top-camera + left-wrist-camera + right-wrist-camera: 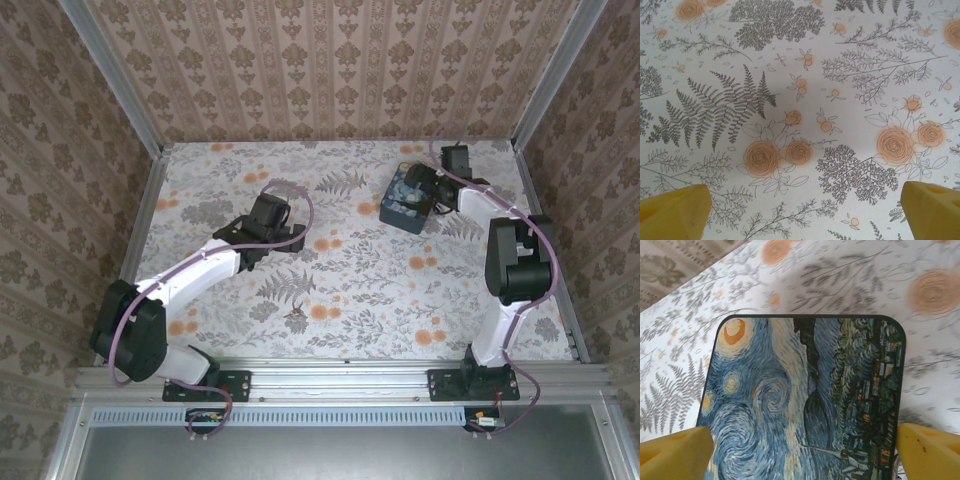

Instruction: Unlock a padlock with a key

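The right gripper (800,456) stands spread wide, its yellow fingertips (675,452) just outside the two opposite edges of a dark blue rectangular box with a swirling blue-and-yellow painted lid (805,390). The jaws straddle the box and are not closed on it. Whether the pads touch its sides I cannot tell. That wide stance over the lid reads as a set-up for gripping the box across its width, either to steady it or to get it open. The lid lies flat and shut, its picture squared to the wrist camera, so the gripper seems lined up with the box's sides. Where the small silvery metal padlock and its key are I cannot tell. My guess is that the closed box holds them, which would explain why this arm goes to the box first. From above, the right arm reaches from its base toward the box (405,205), which sits far back on the flower-and-fern patterned table (350,290). The left gripper (800,215) hangs well apart from the box, on the left arm's side of the table (268,222). Its jaws are also wide and hold nothing, over bare cloth with the table's peach roses and grey ferns beneath them. It looks parked clear of the box, ready to take whatever comes out. By this reading the task is at its beginning, and the unlocking itself is not yet started.
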Available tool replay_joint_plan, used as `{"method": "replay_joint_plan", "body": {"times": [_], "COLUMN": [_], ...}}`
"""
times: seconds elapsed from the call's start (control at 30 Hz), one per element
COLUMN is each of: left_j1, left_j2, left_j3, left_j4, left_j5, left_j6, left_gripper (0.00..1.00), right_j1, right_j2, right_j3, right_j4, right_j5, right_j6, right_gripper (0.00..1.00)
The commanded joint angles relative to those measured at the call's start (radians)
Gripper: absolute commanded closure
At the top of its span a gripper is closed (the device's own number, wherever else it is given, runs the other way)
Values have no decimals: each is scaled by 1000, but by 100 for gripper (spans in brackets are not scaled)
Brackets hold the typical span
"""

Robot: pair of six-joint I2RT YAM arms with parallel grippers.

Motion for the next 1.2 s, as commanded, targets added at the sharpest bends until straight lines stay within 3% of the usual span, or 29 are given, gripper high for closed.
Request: {"method": "replay_joint_plan", "body": {"times": [0.0,0.1,0.27,0.63,0.77,0.93,1.17], "left_j1": [6,22,70,85,135,116,8], "left_j2": [11,23,80,99,92,81,15], "left_j3": [45,44,68,56,62,76,-91], "left_j4": [-58,-76,-70,-15,27,-10,-131], "left_j5": [-26,-39,64,112,213,260,196], "left_j6": [-7,-31,-96,-165,-213,-200,-387], "left_gripper": [1,1,1,2,3,5,20], "right_j1": [64,143,300,622,653,637,629], "right_j2": [-36,-75,-117,-51,-59,-193,-280], "right_j3": [-59,-111,-172,-102,-84,-138,-212], "right_j4": [6,26,80,62,30,-64,-175], "right_j5": [18,47,84,178,149,177,98], "right_j6": [32,62,144,219,222,138,57], "right_gripper": [7,10,12,18,18,13,18]}}
